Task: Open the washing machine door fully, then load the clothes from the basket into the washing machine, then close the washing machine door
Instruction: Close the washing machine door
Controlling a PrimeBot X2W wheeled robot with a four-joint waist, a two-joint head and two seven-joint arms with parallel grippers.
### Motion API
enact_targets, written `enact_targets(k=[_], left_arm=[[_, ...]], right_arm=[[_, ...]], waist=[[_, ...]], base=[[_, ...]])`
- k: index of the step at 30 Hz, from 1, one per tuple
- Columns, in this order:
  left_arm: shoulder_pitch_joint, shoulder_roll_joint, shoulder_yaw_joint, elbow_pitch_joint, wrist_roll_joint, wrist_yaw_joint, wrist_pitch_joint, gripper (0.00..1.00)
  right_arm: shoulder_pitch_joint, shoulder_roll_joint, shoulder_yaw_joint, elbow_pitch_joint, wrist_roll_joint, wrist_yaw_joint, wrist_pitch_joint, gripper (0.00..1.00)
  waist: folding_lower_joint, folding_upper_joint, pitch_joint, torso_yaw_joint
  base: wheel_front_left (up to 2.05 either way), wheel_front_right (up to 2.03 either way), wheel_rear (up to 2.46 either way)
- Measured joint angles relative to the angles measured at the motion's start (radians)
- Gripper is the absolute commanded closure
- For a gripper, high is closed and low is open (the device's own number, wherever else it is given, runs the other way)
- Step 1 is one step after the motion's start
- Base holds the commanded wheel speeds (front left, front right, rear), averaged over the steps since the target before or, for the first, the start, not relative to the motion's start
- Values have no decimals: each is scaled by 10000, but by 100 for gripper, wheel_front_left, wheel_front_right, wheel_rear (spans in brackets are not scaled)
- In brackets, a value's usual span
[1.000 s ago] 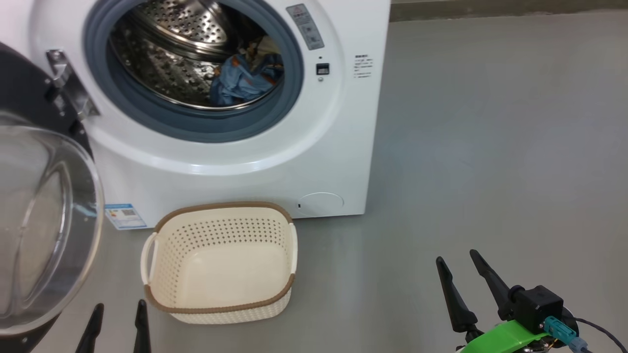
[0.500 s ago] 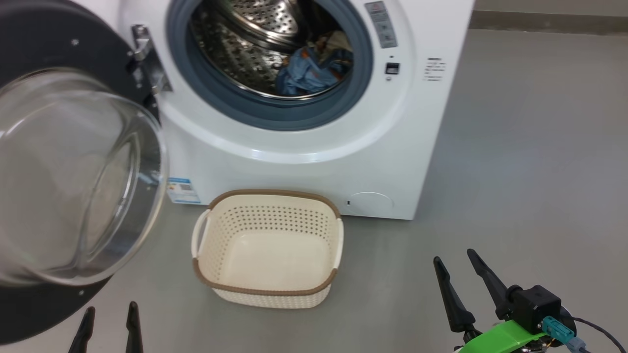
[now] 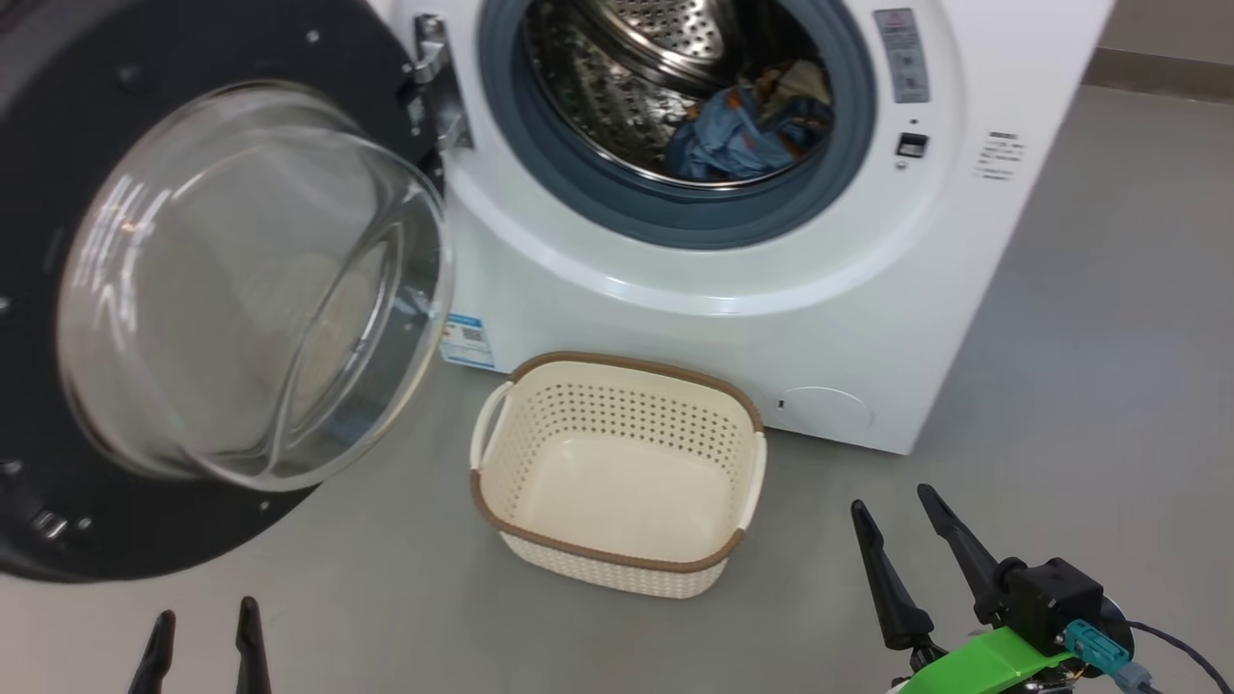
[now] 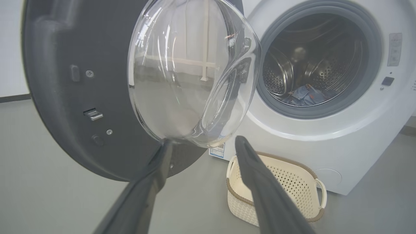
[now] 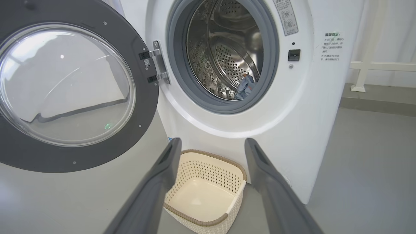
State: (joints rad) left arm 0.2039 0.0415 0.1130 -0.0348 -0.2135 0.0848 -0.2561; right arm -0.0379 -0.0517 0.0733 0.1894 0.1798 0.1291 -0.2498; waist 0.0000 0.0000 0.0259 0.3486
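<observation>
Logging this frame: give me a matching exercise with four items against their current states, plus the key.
Items:
1. washing machine door
2. clothes
3. basket
4. right gripper

States:
A. empty, on the floor
B. fingers apart, holding nothing
C. standing wide open
D. lying inside the drum

Pairs: 1-C, 2-D, 3-A, 4-B
</observation>
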Motion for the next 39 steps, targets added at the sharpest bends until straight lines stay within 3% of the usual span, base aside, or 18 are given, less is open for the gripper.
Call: enact_targets(k=[18,39], left_arm=[[20,-2,343,82,-134,272,0,0],[78,-2,395,178,-226,355,2,0]], right_arm=[[0,0,128,4,-23,0,0,0],[0,0,205,105,-19,0,0,0]], waist=[[0,0,-183,1563],[0,0,-307,1612]], base=[[0,0,0],[0,0,0]])
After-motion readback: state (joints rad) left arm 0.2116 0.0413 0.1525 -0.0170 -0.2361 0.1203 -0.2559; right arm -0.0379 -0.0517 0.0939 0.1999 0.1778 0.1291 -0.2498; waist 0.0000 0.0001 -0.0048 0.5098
